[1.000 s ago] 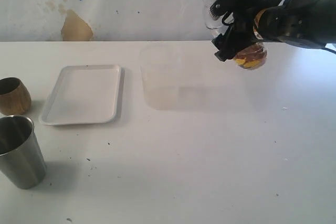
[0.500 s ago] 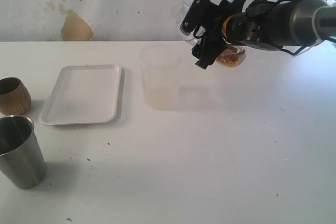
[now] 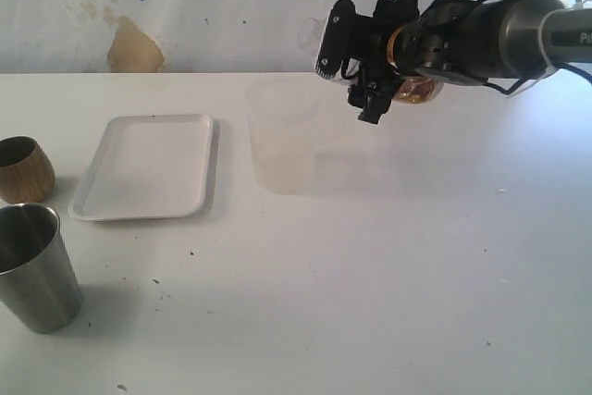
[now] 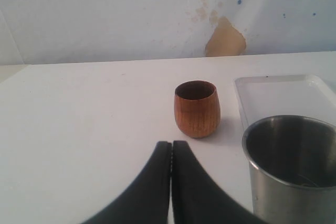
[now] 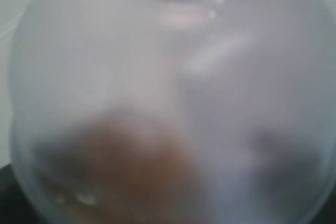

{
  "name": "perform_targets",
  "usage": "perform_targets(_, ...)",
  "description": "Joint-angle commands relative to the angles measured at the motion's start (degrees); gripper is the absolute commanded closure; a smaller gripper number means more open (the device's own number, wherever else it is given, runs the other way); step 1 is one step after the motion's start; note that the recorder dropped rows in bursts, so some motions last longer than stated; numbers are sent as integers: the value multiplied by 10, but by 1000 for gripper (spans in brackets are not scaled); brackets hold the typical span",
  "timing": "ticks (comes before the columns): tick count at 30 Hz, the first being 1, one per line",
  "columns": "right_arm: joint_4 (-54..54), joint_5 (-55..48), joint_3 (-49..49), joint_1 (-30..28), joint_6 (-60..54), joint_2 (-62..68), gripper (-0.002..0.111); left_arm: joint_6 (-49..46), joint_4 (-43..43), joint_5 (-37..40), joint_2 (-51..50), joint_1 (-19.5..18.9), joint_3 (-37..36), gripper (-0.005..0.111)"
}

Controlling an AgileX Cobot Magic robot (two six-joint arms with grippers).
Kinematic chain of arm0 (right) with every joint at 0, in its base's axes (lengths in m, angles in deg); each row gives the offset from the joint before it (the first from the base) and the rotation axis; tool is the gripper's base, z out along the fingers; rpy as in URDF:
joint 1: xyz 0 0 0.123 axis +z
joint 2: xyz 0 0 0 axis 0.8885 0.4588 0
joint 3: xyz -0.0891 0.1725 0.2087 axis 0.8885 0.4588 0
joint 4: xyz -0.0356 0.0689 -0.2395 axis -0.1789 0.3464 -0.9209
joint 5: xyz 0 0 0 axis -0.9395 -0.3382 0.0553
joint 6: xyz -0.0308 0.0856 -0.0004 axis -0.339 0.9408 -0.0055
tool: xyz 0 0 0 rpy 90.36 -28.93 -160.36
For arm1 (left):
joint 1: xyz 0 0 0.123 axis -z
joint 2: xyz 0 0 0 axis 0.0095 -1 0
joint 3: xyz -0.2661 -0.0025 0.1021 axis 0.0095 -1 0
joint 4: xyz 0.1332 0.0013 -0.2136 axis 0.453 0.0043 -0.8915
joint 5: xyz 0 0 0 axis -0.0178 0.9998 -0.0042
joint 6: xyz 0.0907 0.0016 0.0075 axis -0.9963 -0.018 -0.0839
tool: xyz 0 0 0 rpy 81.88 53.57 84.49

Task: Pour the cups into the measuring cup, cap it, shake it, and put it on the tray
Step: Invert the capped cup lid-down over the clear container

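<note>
1. The right gripper [image 3: 351, 71] clamps a clear cup [image 3: 414, 90] in the air. The cup is tipped on its side, with brownish contents at its base.
2. It hangs just right of the frosted cup [image 3: 282, 136], which stands on the table [image 3: 370, 275].
3. The left gripper [image 4: 171, 150] has its fingers pressed together, holding nothing.
4. The wooden cup [image 4: 196, 109] and tumbler [image 4: 289, 166] stand upright — the tray [image 4: 283, 95] lies between them and the frosted cup.

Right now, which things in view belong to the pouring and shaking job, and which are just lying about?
Part of the job: clear cup, held aloft with brownish contents; wooden cup; steel tumbler; white tray; frosted cup, standing beside the tray.
Just lying about: nothing.
</note>
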Motion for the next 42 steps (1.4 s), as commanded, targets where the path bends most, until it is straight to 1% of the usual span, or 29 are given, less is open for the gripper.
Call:
perform_targets(1,-5,6,-8,0,-53,-8,108,1,-2,-4,3,1,-3,106)
perform_targets(11,-5,11,-8,0,-153,-8,108,1,-2,-4,3,1,-3,106)
perform_targets(17,-7,10,-29,0,-169,-8,108,1,-2,-4,3,1,-3,106)
perform_targets(20,-7,7,-34,1,-230,-8,108,1,-2,-4,3,1,-3,106)
perform_targets(22,-7,3,-34,1,-249,-8,108,1,-2,-4,3,1,-3,106)
perform_targets(29,-70,2,-34,1,-249,-8,108,1,-2,-4,3,1,-3,106)
perform_targets(42,-70,0,-63,1,-249,-8,108,1,-2,-4,3,1,-3,106)
